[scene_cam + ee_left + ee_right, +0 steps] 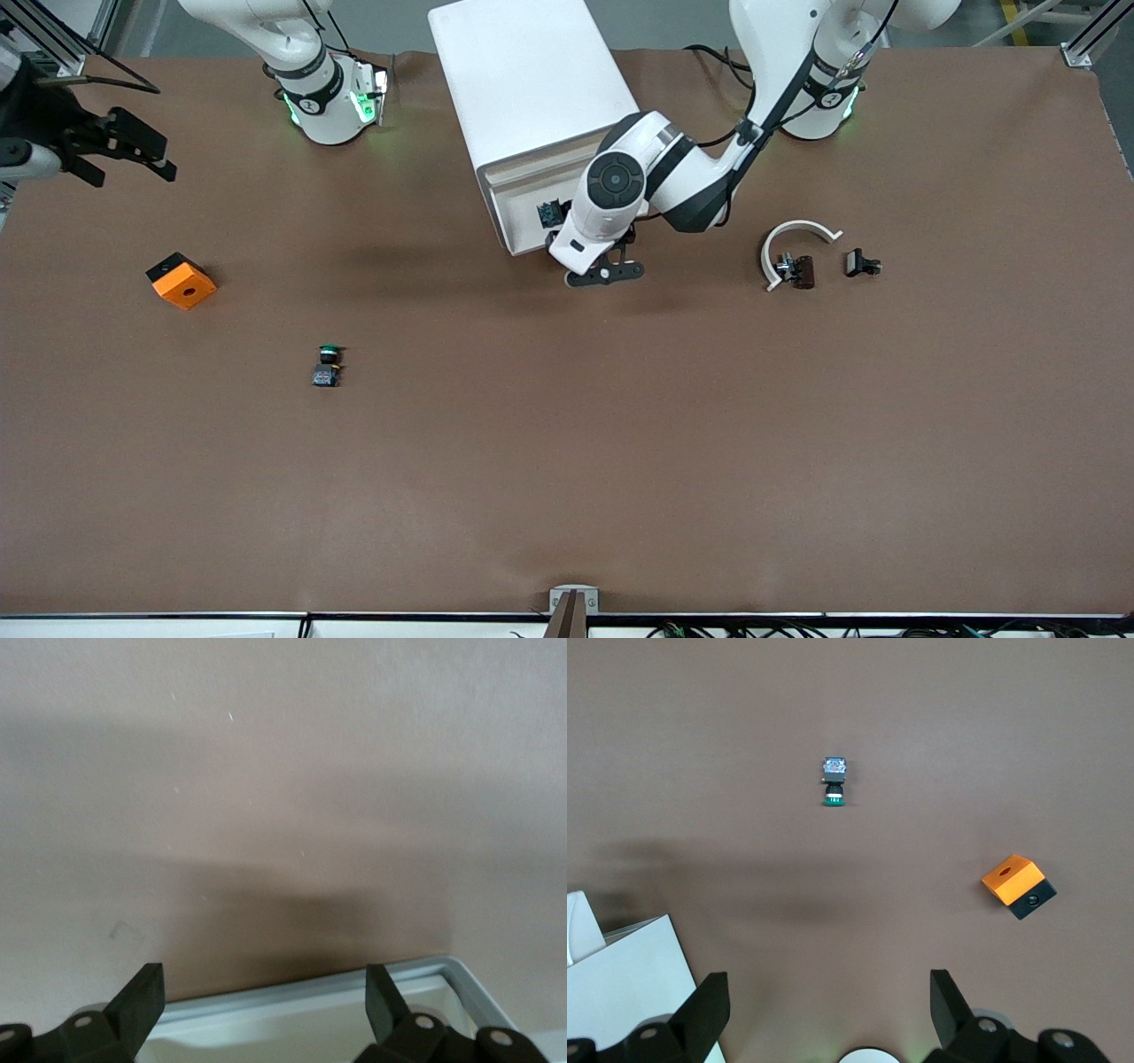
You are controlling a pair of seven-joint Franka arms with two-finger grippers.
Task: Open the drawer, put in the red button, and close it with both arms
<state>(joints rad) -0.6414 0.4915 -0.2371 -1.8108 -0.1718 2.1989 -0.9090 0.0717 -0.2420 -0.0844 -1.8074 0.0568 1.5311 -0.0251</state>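
1. 1 drawer matters here, the uppermost one in the white cabinet at the robots' edge of the desk. In the left wrist view its grey-white rim and pale inside show from above, so we judge it drawn out at least partly.
2. We find no red cap in any view, so we cannot say where the red button is. It may be hidden by the left arm or lie in the drawer, but nothing shows it.
3. Our left claw sits low at the cabinet's front, right over the drawer's front rim, with its fingers spread wide and nothing between them. That pose suits handling the drawer's front, whether to pull or to push.
4. Our right claw hangs open and empty over the desk's edge at the right arm's end, well apart from the cabinet. We take this arm to be waiting, kept clear of the left arm's work.
5. 1 green-capped button lies on the open desk, nearer the front camera than the cabinet. It is not the one we want.
6. 1 orange block with a black side lies toward the right arm's end.
7. Toward the left arm's end lie a white curved piece, a small dark part touching it, and a black clip just beside them. We cannot tell what the dark part is.
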